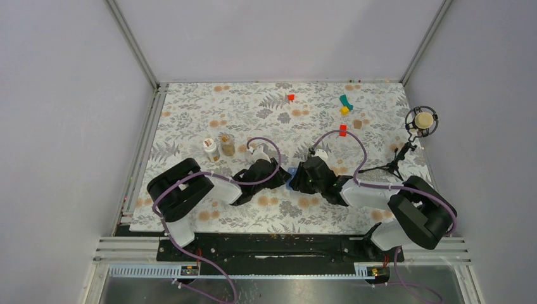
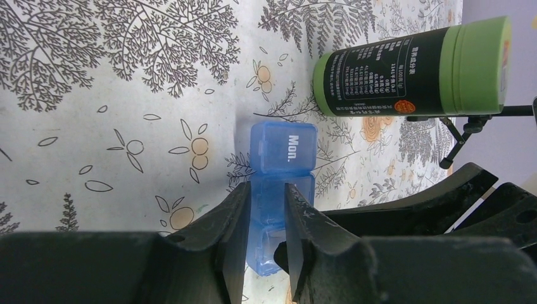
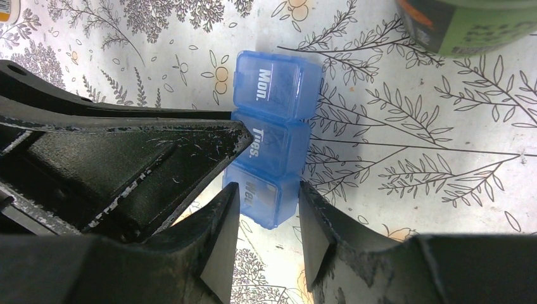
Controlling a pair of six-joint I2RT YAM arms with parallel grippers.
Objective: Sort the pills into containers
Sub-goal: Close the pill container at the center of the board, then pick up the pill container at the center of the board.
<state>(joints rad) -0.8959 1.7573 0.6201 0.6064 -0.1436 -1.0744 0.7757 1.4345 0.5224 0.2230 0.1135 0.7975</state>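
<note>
The containers are one translucent blue pill box with lids marked Mon., Tues. and Wed., lying on the floral cloth between the two arms. My left gripper is shut on its middle part, with the Mon. lid sticking out past the fingertips. My right gripper is closed on the Wed. end, its jaws against its sides. The left gripper's black body fills the left of the right wrist view. I cannot make out any loose pills.
A dark bottle with a green cap stands just beyond the box. A white-capped bottle and a small clear jar stand to the left. Red blocks, teal and yellow pieces and a microphone on a tripod are farther back and right.
</note>
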